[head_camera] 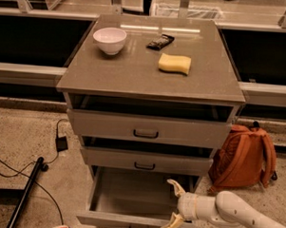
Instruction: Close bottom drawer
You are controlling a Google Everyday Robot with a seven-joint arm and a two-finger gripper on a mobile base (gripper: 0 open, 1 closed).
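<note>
The grey cabinet [149, 78] has three drawers. The bottom drawer [129, 201] is pulled far out, its inside bare, its short front panel [109, 222] at the frame's lower edge. My gripper [173, 206] hangs over the drawer's right front corner, reaching in from the right on a white arm [238, 215]. Its two yellowish fingers are spread apart and hold nothing; the lower fingertip [168, 227] is at the front panel's top edge. The middle drawer [145, 161] and the top drawer [147, 129] stand slightly ajar.
On the cabinet top are a white bowl [109, 40], a yellow sponge [174, 63] and a dark packet [160, 41]. An orange backpack [243, 156] leans right of the cabinet. Cables [17, 170] and a black pole [25, 191] lie on the floor at left.
</note>
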